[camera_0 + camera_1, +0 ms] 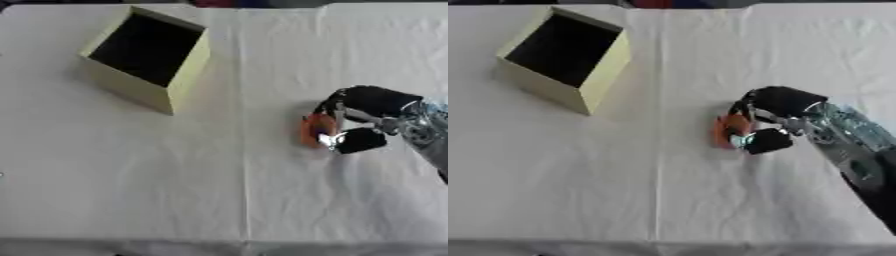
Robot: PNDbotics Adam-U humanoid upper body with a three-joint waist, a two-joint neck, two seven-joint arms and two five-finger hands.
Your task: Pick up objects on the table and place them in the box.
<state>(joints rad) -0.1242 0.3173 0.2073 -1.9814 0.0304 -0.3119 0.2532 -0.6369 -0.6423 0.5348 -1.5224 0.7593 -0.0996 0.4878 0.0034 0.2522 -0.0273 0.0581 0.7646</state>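
The orange object (314,131) lies on the white tablecloth (175,190), well apart from the box (147,55), toward the box's lower right. The right hand (360,120) has its fingers curled over the object from above and its thumb (359,141) pressed in from below, so it is closed around it, though the object appears to rest on the cloth, not lifted. It looks like a small, rounded, fairly flat thing, probably light and stiff enough to hold by its two opposite edges, as the hand does now; a smooth rim could slip if pinched too near the tip. The left eye view shows the box's far corner whole, just inside the frame's top edge; the right eye view shows more of the silver forearm (846,135). The left hand shows nowhere.
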